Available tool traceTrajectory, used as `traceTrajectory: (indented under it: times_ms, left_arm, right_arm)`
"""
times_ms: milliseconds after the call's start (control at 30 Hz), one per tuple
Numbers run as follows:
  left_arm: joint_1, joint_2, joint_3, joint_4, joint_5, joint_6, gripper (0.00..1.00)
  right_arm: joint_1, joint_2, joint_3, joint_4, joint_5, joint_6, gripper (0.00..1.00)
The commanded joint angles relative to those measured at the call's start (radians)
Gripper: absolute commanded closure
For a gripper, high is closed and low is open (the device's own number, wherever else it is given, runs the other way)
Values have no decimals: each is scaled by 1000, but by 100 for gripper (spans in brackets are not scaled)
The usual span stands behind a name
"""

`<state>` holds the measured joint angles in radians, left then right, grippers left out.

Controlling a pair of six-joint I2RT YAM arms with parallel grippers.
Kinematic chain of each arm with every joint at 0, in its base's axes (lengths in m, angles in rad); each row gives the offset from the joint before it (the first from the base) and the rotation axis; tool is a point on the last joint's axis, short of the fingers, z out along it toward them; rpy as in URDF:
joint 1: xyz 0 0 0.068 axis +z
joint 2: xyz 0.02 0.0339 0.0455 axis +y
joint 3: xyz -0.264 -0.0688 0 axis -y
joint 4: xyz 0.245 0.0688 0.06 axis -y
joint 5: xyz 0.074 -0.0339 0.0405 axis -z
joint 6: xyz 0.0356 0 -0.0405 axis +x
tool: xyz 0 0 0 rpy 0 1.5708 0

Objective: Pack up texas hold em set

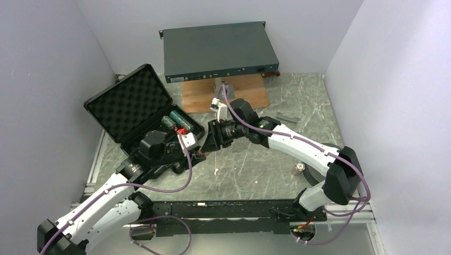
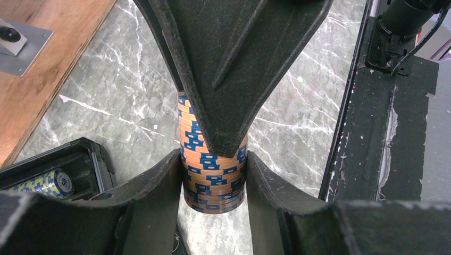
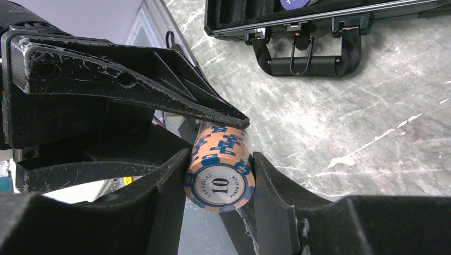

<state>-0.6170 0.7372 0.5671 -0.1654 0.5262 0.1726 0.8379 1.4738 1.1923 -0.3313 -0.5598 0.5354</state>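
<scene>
An orange-and-blue chip stack (image 2: 213, 186) marked 10 (image 3: 219, 180) lies sideways above the table, gripped from two sides. My left gripper (image 2: 214, 159) presses both fingers on its rim, and my right gripper (image 3: 219, 156) is shut on the same stack. Each wrist view shows the other gripper's finger lying over the stack. In the top view the two grippers (image 1: 202, 149) meet just right of the open black case (image 1: 135, 106). Green chip stacks (image 1: 175, 118) and a red piece (image 1: 182, 130) lie in the case tray. Its handle (image 3: 303, 58) faces the grippers.
A grey rack unit (image 1: 219, 50) sits on a wooden board (image 1: 223, 95) at the back. A short chip stack (image 1: 299, 169) stands on the table near the right arm. A small grey strip (image 1: 287, 118) lies farther back. A black rail (image 1: 228, 210) runs along the near edge.
</scene>
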Motion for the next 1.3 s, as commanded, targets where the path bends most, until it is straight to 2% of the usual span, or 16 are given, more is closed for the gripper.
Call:
traceTrajectory:
  times_ms: [0, 67, 133, 233, 267, 400, 433, 700, 867, 1133, 1267]
  left_arm:
    - [-3, 15, 37, 9, 6, 18, 75]
    - [-3, 18, 40, 7, 9, 14, 85]
    - [-3, 17, 38, 17, -18, -13, 99]
    - [-4, 4, 30, 35, -70, -47, 100]
    - [-4, -1, 27, 39, -70, -47, 100]
    - [-4, -6, 25, 33, -69, -39, 100]
    - [-4, -4, 25, 32, -70, -39, 100]
    - [-4, -16, 24, 25, -94, -47, 100]
    - [-4, -14, 49, -16, -180, -82, 100]
    - [-4, -25, 82, -50, -292, -196, 100]
    - [-4, -36, 104, -95, -421, -256, 100]
  right_arm:
    - [22, -22, 59, 96, -69, 37, 100]
    - [23, -22, 61, 95, -68, 37, 100]
    - [23, -23, 66, 89, -62, 35, 100]
    - [23, -28, 73, 67, -24, 24, 94]
    - [23, -30, 77, 56, -9, 21, 89]
    - [23, -34, 107, 6, 72, 7, 49]
    - [22, -34, 116, -5, 89, 3, 43]
    - [18, -24, 221, -108, 242, -21, 24]
    - [14, -69, 225, -126, 402, -11, 23]
    - [-36, -211, 98, -119, 648, 48, 22]
    - [-57, -275, 36, -144, 810, 73, 3]
